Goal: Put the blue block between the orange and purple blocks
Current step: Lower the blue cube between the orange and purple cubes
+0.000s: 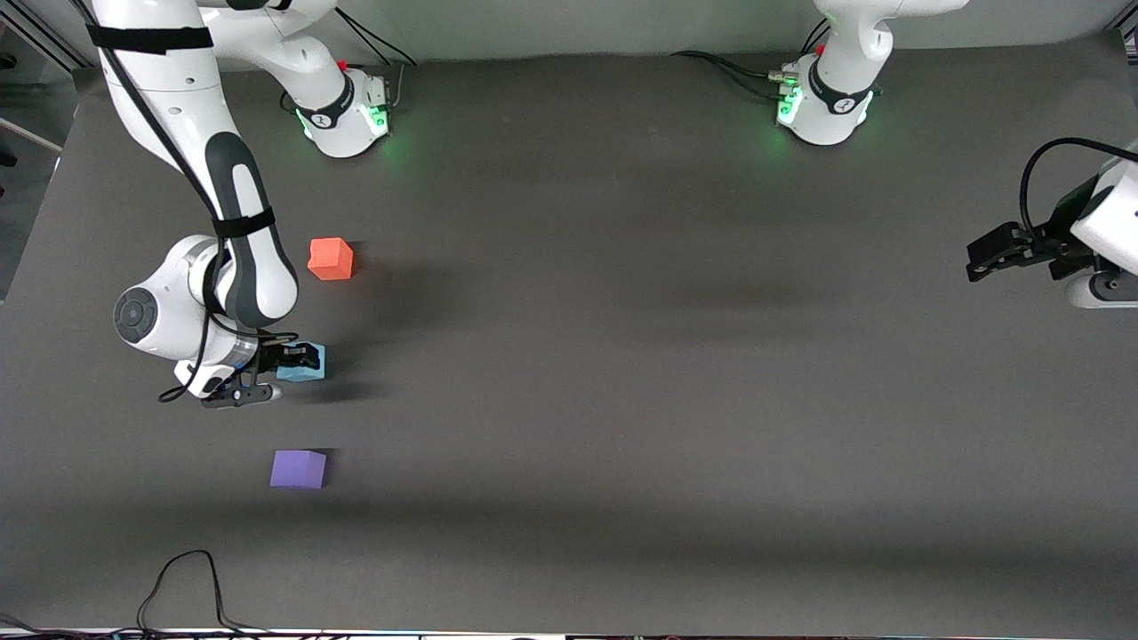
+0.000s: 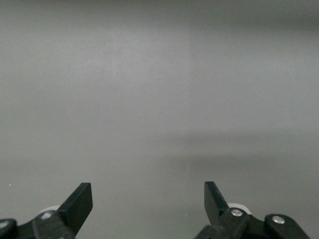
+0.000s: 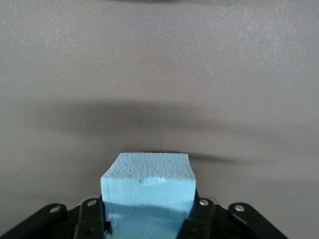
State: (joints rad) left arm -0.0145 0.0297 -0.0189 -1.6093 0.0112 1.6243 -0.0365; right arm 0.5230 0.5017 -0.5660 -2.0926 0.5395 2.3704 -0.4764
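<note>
Cables (image 1: pixel 191 591) are seen trailing along the lower left edge of the front view, right at the nearest rim of the table (image 1: pixel 622 356). A bit higher up in that frame, the purple block (image 1: pixel 299 468) is sat flat on the dark grey tabletop, lower left area.

Above that in the frame, the blue block (image 1: pixel 307 363) is clamped in the right gripper (image 1: pixel 286 364), fingers squeezed against two of its sides. In the right wrist view the same light blue foam cube fills the bottom centre, pinched between the black fingers (image 3: pixel 90 219), with bare grey table above it. Whether the cube is resting on the table or held just off it can't be told. It is placed roughly on the line between the purple block and the orange block (image 1: pixel 331 259), which is found higher up in the left part of the front view, well apart from the gripper.

Over at the right edge of the front view, mid-height, the left gripper (image 1: pixel 982 258) is parked and waiting, holding nothing. Its fingers (image 2: pixel 79 201) are spread wide apart at the bottom corners of the left wrist view, only plain grey surface between them.
</note>
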